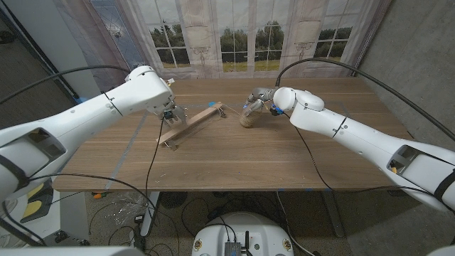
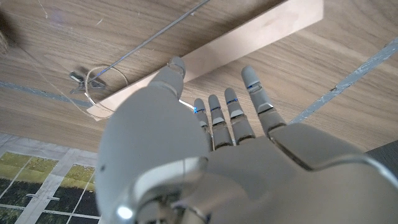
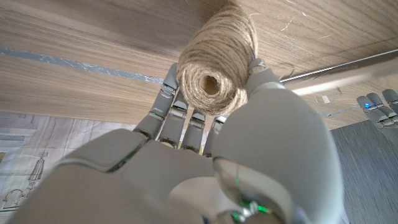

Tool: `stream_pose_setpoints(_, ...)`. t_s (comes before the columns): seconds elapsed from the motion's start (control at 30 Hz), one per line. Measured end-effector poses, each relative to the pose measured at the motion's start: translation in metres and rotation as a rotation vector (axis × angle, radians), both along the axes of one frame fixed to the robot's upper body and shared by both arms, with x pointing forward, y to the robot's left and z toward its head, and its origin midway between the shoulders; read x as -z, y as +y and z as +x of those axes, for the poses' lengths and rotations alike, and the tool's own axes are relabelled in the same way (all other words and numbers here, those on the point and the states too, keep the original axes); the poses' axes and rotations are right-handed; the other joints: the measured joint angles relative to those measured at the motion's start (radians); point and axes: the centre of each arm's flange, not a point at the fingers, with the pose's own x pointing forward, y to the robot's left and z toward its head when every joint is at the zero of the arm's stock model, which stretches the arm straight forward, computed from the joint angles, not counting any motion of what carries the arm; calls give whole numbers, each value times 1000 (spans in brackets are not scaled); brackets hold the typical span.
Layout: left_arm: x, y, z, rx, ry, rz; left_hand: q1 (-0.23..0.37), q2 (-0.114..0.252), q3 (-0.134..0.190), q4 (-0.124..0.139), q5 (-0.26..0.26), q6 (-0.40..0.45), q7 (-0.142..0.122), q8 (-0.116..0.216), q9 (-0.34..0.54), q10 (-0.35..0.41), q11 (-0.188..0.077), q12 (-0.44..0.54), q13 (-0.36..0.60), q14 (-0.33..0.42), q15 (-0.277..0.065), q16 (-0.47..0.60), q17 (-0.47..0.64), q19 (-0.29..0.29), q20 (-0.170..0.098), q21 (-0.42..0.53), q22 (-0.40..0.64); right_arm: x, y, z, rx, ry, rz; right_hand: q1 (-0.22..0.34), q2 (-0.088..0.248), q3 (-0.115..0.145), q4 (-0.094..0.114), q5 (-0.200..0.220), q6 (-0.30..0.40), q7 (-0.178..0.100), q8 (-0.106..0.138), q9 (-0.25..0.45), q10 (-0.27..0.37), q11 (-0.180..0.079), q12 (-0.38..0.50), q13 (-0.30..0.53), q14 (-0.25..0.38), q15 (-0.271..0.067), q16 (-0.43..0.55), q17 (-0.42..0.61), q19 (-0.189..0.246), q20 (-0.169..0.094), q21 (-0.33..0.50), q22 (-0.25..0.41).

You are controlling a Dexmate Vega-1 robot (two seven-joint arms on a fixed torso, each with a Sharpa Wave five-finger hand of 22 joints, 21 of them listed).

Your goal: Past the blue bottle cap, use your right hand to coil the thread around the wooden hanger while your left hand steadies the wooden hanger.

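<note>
Gripping the twine ball [image 3: 217,59], right hand [image 1: 261,99] sits near the hanger [image 1: 190,126]

A wooden table [image 1: 234,153] carries strips of blue tape [image 1: 119,165] (toward eight o'clock); curtained windows [image 1: 242,35] stand at twelve o'clock.

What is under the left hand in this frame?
The wooden hanger lies on the table beneath the left hand, fingers reaching over its edge. Whether they touch it is unclear; the hand hides the part of the hanger below it.
</note>
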Motion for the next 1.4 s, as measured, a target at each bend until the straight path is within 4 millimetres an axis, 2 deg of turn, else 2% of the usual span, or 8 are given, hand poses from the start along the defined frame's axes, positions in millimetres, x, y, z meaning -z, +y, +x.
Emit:
stream_pose_setpoints(0.07,0,0,-1,2,-1,4,-29,4,-21,9,0,-55,2,0,-13,-53,5,0,-19,-45,16,0,-14,-47,7,-33,0,0,-1,0,6,1,0,-20,9,-22,11,5,-38,-6,0,-4,-38,-1,-19,-5,-51,0,-4,-13,-20,20,-26,0)
stream_pose_setpoints(0.17,-1,-1,-1,3,-2,5,-71,10,-51,25,0,-139,-1,0,-32,-135,17,0,-51,-109,42,0,-39,-93,10,-77,0,0,-1,-1,8,1,-1,-95,-28,-66,38,16,-104,-13,0,-13,-99,1,-41,-15,-147,7,-7,-44,-59,52,-72,0)
stream_pose_setpoints(0.5,-5,-5,-8,35,-109,13,-145,28,-103,55,6,-283,-8,0,-55,-254,27,0,-111,-204,76,0,-91,-137,19,-153,-3,4,-8,-4,10,-22,28,-270,-111,-183,111,62,-310,-26,0,-28,-289,0,-49,-45,-408,39,-11,-142,-216,177,-241,4)
stream_pose_setpoints(0.7,4,-2,-15,67,-188,-10,-165,37,-110,63,6,-301,-13,0,-55,-266,28,0,-126,-216,71,0,-102,-142,14,-168,-3,5,-10,-7,-37,-83,82,-339,-104,-221,144,74,-378,-13,0,-28,-335,18,-47,-56,-463,74,-6,-171,-248,198,-298,4)
stream_pose_setpoints(0.87,7,3,-19,93,-297,-17,-204,60,-122,75,6,-298,-18,6,-58,-256,18,13,-141,-210,54,8,-111,-133,-3,-179,-1,10,-15,-9,-93,-142,159,-386,-63,-221,173,81,-383,-8,0,-32,-333,26,-37,-60,-468,78,7,-180,-248,198,-317,4)
stream_pose_setpoints(1.03,7,4,-21,124,-410,-21,-248,94,-122,100,6,-265,-44,17,-59,-221,-11,31,-166,-180,21,20,-125,-112,-41,-191,0,14,-19,-8,-163,-202,249,-378,-27,-209,174,81,-383,-8,9,-32,-329,31,-33,-67,-467,78,13,-190,-240,190,-327,3)
stream_pose_setpoints(1.07,20,13,-21,122,-430,-32,-254,100,-124,101,6,-260,-44,17,-59,-217,-13,31,-169,-178,19,20,-127,-111,-42,-195,0,19,-26,-3,-145,-191,261,-379,-20,-207,171,81,-383,-8,9,-32,-329,31,-33,-69,-465,76,13,-194,-231,189,-327,4)
stream_pose_setpoints(1.4,35,33,-18,212,-587,-74,-329,137,-120,136,6,-230,-50,21,-64,-208,-8,31,-202,-241,11,7,-148,-165,-74,-246,0,24,-26,-2,-348,-248,500,-399,10,-199,177,70,-372,3,13,-37,-316,43,-33,-74,-459,71,21,-208,-197,177,-331,3)
